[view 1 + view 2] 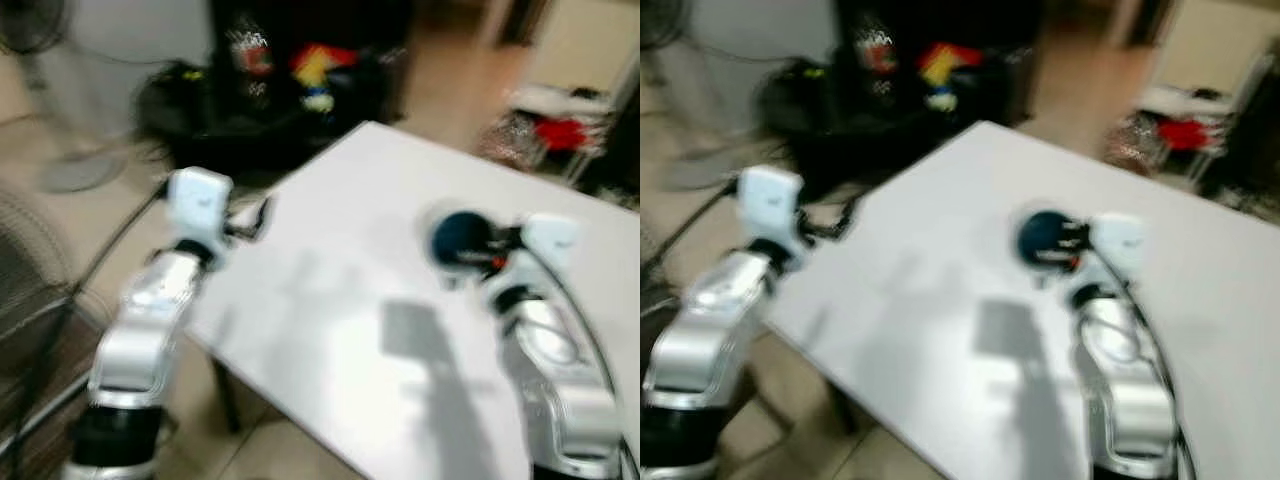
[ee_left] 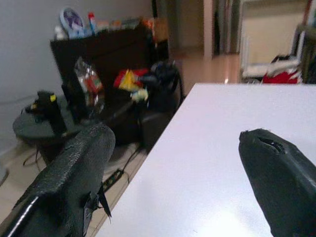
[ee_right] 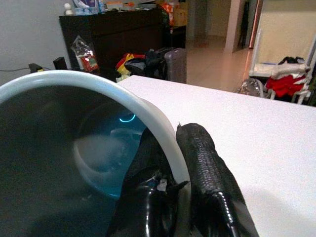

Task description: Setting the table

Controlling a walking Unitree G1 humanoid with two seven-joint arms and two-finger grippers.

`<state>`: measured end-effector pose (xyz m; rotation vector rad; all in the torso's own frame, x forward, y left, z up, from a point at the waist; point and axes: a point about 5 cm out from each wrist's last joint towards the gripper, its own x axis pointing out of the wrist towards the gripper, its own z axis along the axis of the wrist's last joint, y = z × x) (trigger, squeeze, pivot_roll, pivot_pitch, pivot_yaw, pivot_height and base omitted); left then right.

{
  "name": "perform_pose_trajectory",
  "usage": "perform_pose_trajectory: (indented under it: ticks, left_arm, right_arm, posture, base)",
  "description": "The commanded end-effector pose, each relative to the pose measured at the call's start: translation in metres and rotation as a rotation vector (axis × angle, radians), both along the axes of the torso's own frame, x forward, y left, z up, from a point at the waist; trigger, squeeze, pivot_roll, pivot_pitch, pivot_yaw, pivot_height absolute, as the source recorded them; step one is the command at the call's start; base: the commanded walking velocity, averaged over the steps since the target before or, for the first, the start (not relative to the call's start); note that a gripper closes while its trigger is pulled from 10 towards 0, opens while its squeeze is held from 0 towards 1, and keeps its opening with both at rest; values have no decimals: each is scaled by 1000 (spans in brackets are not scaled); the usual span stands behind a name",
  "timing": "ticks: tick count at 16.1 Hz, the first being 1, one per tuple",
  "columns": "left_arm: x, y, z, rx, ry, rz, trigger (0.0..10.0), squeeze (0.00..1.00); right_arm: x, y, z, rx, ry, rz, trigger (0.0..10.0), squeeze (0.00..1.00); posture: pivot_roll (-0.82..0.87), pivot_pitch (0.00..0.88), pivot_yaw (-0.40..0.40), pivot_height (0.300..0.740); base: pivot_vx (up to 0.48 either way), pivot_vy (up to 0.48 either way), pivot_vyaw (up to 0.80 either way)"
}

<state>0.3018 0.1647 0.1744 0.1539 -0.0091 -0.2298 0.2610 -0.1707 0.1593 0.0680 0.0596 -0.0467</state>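
Note:
A pale mug with a dark blue inside hangs over the white table (image 1: 340, 270), right of its middle. My right gripper (image 3: 174, 163) is shut on the mug's rim (image 3: 148, 116), one finger inside and one outside. The mug's blue glazed inside (image 3: 64, 148) is close in the right wrist view. My left gripper (image 1: 255, 222) is open at the table's left edge, holding nothing; its two black fingers (image 2: 74, 173) stand wide apart over the tabletop (image 2: 207, 158). The eye views are blurred.
A dark cabinet (image 1: 300, 60) with colourful clutter stands beyond the table's far corner. A fan (image 1: 60, 100) is at far left on the floor. A rack with red cloth (image 1: 565, 125) sits at the far right. A black cable (image 1: 110, 240) hangs beside my left arm.

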Motion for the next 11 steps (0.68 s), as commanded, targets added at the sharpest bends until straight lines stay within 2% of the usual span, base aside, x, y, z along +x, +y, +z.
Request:
perform_pose_trajectory:
  ticks: [1,4,6,8,11]
  left_arm:
    - [2,-11,6,-3,-25,-44,10000,0]
    - [3,-15,2,39,-22,-36,10000,0]
    - [4,-15,2,34,-21,-36,10000,0]
    - [4,-14,3,27,-26,-39,10000,0]
    - [5,-12,3,34,-27,-33,10000,0]
  right_arm:
    - [-1,-10,6,-21,-16,-39,10000,0]
    - [-5,-8,3,-36,-1,-30,10000,0]
    - [-5,-8,2,-38,9,-24,10000,0]
    - [-6,-7,0,-19,24,-23,10000,0]
    - [-7,-7,0,-10,33,-26,10000,0]
  posture:
    - [21,0,-7,740]
    - [11,0,0,740]
    - [12,0,0,740]
    - [11,0,1,740]
    - [10,0,6,740]
  base:
    - [375,0,-769]
    - [0,0,0]
    - [0,0,0]
    - [0,386,-406]
    - [0,458,-775]
